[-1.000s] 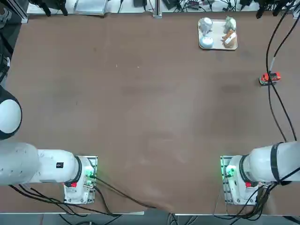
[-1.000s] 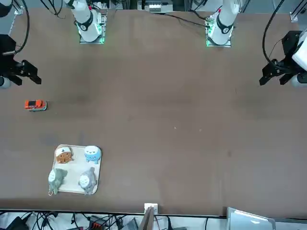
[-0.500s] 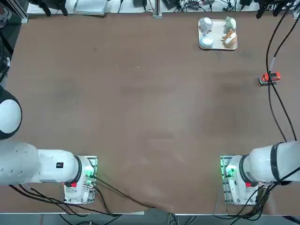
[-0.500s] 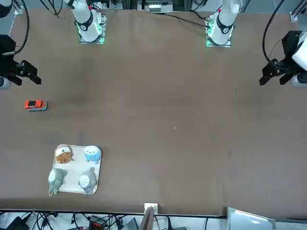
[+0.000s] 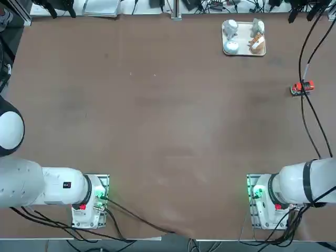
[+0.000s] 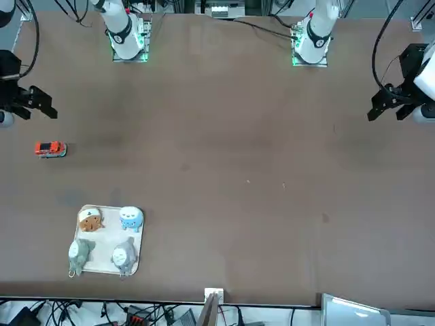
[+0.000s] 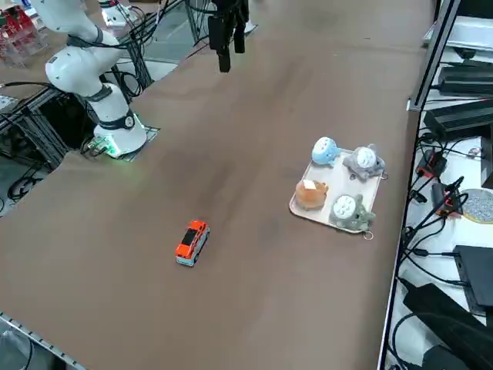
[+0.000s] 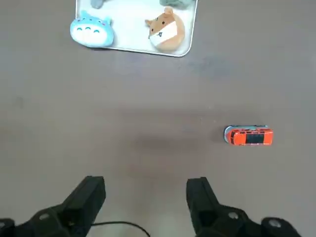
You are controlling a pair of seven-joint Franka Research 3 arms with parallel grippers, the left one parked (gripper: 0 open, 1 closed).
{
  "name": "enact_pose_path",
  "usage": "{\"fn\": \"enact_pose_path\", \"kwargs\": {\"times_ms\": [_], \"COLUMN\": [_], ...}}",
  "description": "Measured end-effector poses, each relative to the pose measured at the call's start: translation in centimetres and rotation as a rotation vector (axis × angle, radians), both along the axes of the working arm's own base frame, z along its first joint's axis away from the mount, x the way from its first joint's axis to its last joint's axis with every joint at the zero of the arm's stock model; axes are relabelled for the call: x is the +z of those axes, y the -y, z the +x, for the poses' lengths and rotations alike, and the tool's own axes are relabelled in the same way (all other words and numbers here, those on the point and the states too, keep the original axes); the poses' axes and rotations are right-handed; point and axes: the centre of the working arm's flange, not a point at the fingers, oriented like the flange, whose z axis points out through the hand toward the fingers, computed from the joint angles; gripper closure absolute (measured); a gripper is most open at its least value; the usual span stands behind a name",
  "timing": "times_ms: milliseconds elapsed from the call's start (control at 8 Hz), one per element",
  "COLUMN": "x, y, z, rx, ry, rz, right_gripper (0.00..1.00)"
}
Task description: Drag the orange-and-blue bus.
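Note:
The orange-and-blue bus stands alone on the brown table, near the edge on the robot's right. My right gripper hangs open high above the table, with nothing between its fingers. It is on the robot's side of the bus and apart from it. In the right wrist view the bus lies beyond one fingertip and off to the side, not between the jaws.
A small white tray with several plush figurines sits at the far right of the table, beyond the bus. A black cable runs across the top view next to the bus.
The right gripper has shifted very slightly towards the table's edge in the front view. The bus and the tray have not moved.

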Motion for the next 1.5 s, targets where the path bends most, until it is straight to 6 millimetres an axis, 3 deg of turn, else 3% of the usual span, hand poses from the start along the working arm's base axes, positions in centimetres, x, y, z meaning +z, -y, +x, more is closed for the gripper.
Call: {"fn": "enact_pose_path", "kwargs": {"times_ms": [375, 500, 750, 1000, 1250, 1500], "x": [-0.5, -0.9, -1.5, -2.0, -5.4, -10.6], "y": [0.2, 1.2, 6.3, 12.3, 15.7, 17.5], "z": [-0.5, -1.3, -3.0, -4.4, -3.3, -0.8], "rx": [-0.019, -0.047, -0.180, -0.442, -0.733, -0.976], "ry": [-0.050, -0.109, -0.195, -0.211, -0.206, -0.195], "rz": [-0.001, -0.002, -0.002, -0.017, -0.065, -0.119], "right_gripper": [0.00, 0.00, 0.00, 0.00, 0.00, 0.00]}}
